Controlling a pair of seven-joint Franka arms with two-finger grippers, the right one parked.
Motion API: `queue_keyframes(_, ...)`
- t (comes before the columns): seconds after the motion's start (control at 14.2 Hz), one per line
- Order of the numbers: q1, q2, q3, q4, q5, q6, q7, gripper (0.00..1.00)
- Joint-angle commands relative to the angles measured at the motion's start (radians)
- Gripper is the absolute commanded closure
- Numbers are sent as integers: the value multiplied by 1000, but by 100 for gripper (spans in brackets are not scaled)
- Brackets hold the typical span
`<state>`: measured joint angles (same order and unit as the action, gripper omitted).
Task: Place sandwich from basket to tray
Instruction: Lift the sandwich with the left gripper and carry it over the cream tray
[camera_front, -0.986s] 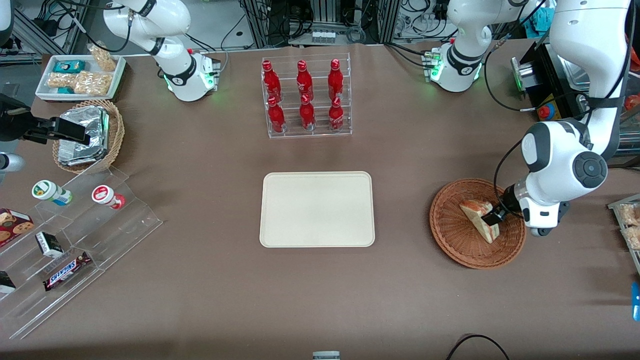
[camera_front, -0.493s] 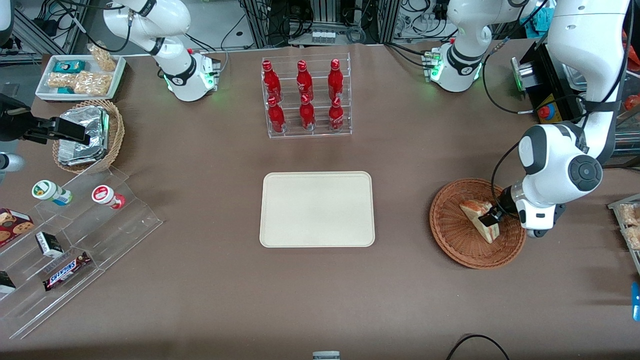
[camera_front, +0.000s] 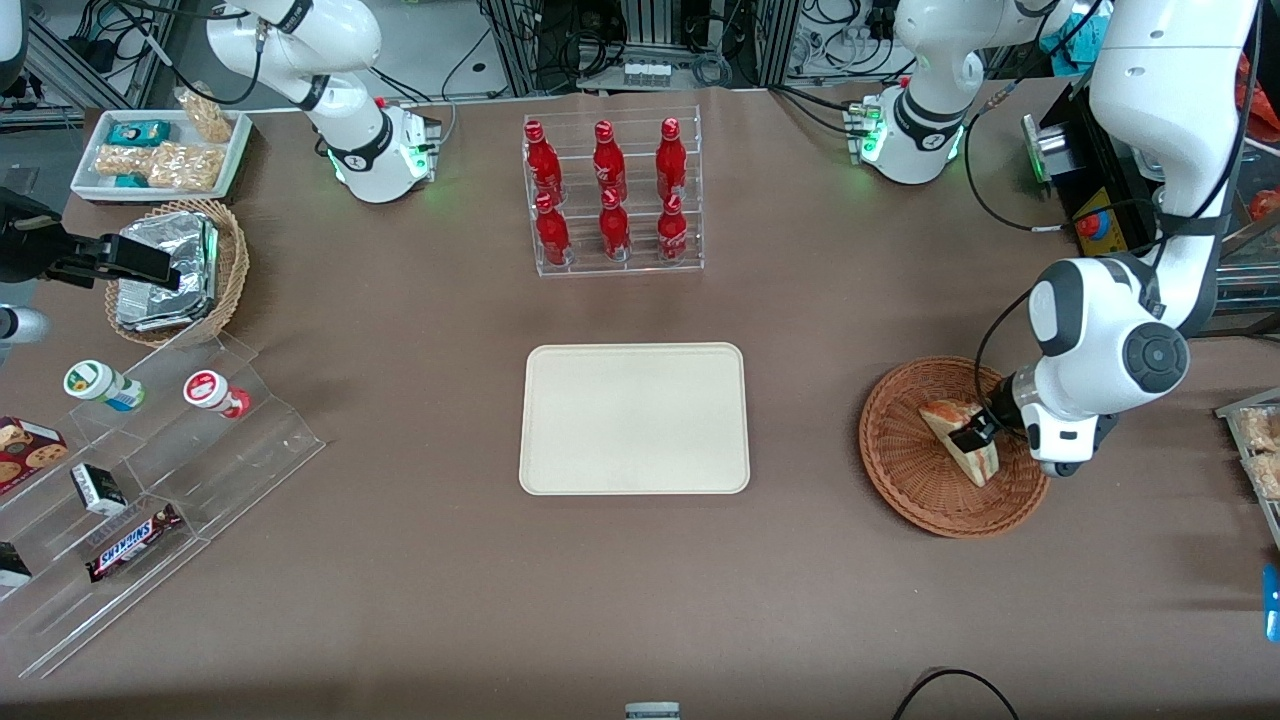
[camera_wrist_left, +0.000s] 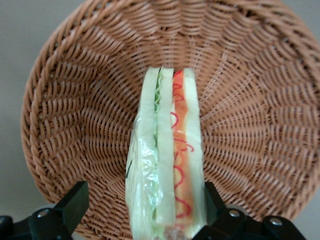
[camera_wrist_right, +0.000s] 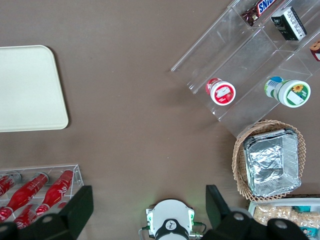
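The sandwich (camera_front: 945, 417), a plastic-wrapped white-bread wedge with red and green filling, lies in the reddish-brown wicker basket (camera_front: 900, 455) toward the working arm's end of the table. My gripper (camera_front: 972, 436) is above the basket, open, with its fingers still over the sandwich. In the left wrist view the sandwich (camera_wrist_left: 170, 150) stands on edge between the black fingers (camera_wrist_left: 75, 200); neither finger touches the bread, and both are still above it. The gripper (camera_wrist_left: 142, 200) is low over the basket's weave (camera_wrist_left: 75, 125). The cream tray (camera_front: 634, 418) lies flat at mid-table, bare.
A clear rack of red bottles (camera_front: 612, 195) stands farther from the front camera than the tray. Toward the parked arm's end are a stepped acrylic shelf of snacks (camera_front: 150, 470), a tan basket of foil packets (camera_front: 180, 270) and a white snack tray (camera_front: 160, 150).
My gripper and wrist have lowered slightly toward the sandwich. The sandwich and basket have stayed put.
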<state>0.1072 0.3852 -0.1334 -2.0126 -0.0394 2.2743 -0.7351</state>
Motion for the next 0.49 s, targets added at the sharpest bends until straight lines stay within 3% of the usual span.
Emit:
queue_keyframes(0.0,-11,20,3,11,-5,5,-15,4)
queue_keyframes(0.07,-11,23,3,9,-2,2,-10,16)
queue_keyframes(0.28,-11,12,2,11,-7,-6,-24,73)
queue_keyframes(0.35,-11,11,1,12,-7,-7,-42,85)
queue_keyframes(0.42,-11,-3,1,14,-5,-13,-49,89)
